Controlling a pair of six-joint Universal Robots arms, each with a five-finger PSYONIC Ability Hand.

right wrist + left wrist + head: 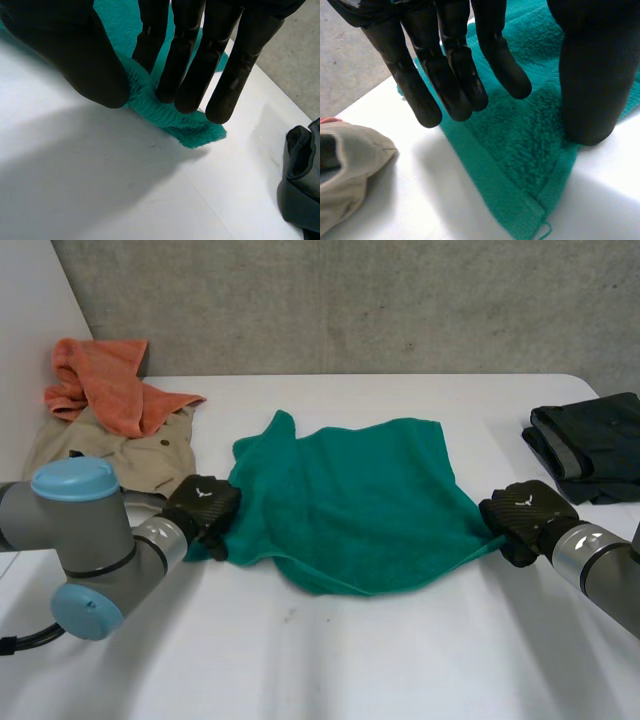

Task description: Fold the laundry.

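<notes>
A teal towel (350,500) lies rumpled and partly folded over in the middle of the white table (400,660). My left hand (200,505) rests at its near left corner. In the left wrist view the towel's corner (530,150) lies flat under that hand (445,75): the fingers are straight above the hem, the thumb (592,75) is set down on the pile, and a gap stays between them. My right hand (525,515) is at the towel's near right corner. The right wrist view shows this hand (190,60) pinching the corner (170,115) between thumb and fingers.
An orange cloth (110,380) lies on a beige garment (120,455) at the far left, close to my left hand (345,175). A dark folded garment (590,445) sits at the far right, beside my right hand (300,180). A grey wall stands behind the table.
</notes>
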